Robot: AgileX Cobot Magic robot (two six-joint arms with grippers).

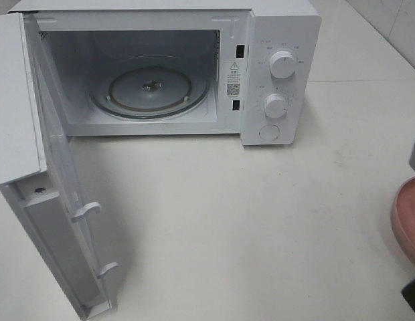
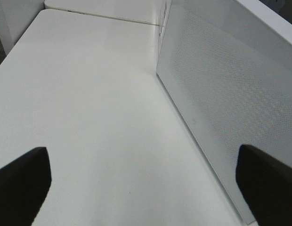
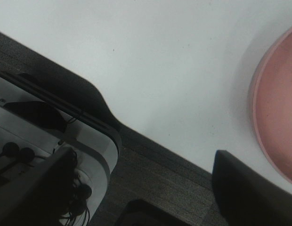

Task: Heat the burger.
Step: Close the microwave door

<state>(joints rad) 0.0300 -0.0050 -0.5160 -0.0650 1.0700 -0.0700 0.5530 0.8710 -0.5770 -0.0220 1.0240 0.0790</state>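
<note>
On table [image 1: 214, 214]: microwave [image 1: 281, 40] door [image 1: 53, 200] open; pink plate [image 3: 278, 117] at edge.

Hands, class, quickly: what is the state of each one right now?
Left hand: open, holding nothing.
Right hand: open, holding nothing.

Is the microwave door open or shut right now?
Open. The microwave door swings wide to the left, and the bare glass turntable shows inside with nothing on it.
</note>
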